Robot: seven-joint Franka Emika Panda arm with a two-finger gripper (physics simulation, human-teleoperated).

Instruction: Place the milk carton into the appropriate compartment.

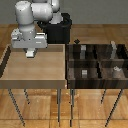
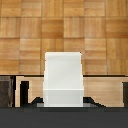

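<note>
While the arm hangs over the light tan tray (image 1: 30, 67) on the exterior view's left, the fingers (image 1: 31, 53) point down above the tray floor. Fingers closed on the milk carton (image 2: 63, 80): the wrist view shows the white box filling the space between them, with dark finger pads (image 2: 6, 92) low on either side of it and wooden floor beyond. From the exterior view, the carton itself is a small white block just below the white hand. Dark partitioned tray (image 1: 70, 65) sits to the exterior view's right on its own table legs. Small grey items rest in its cells, including the near-left compartment (image 1: 84, 73).
</note>
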